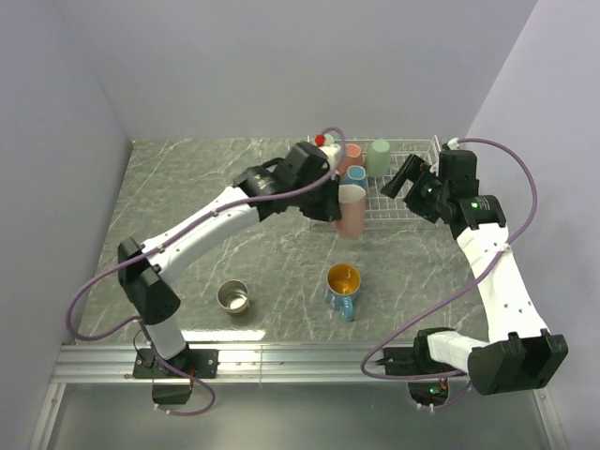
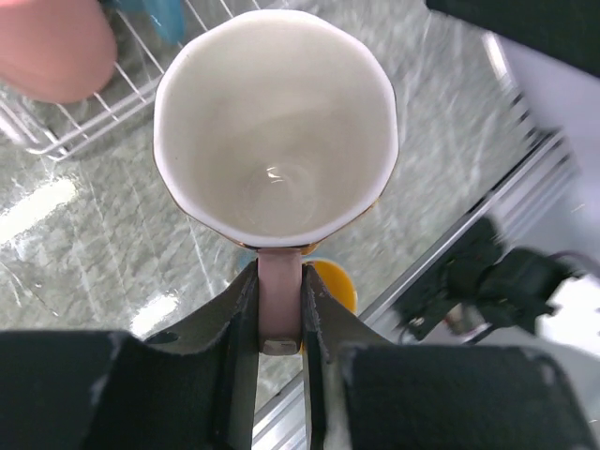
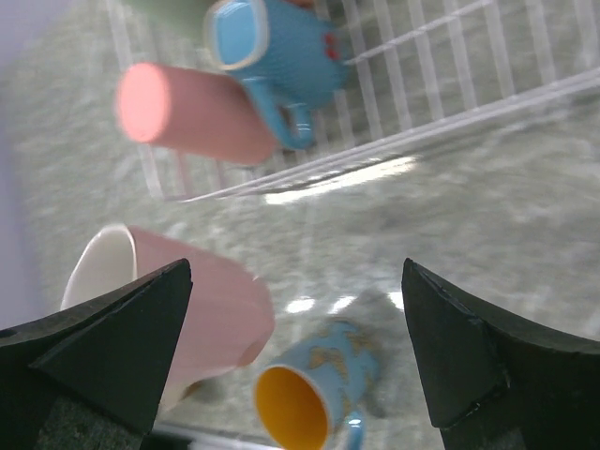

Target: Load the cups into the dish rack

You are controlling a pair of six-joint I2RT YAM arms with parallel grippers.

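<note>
My left gripper (image 1: pixel 335 202) is shut on the handle of the pale pink cup (image 1: pixel 352 214), held in the air at the left front edge of the white wire dish rack (image 1: pixel 412 202). In the left wrist view the fingers (image 2: pixel 242 319) pinch the handle and the cup's white inside (image 2: pixel 277 141) faces the camera. A salmon pink cup (image 1: pixel 352 155), a blue cup (image 1: pixel 354 175) and a mint green cup (image 1: pixel 379 157) are in the rack. My right gripper (image 1: pixel 398 178) is open and empty over the rack. The brown cup is not visible.
A blue mug with an orange-gold inside (image 1: pixel 342 286) lies on the marble table in front of the rack, also in the right wrist view (image 3: pixel 319 384). A shiny steel cup (image 1: pixel 232 297) stands to its left. A small red item (image 1: pixel 320 140) is on my left arm, at its wrist.
</note>
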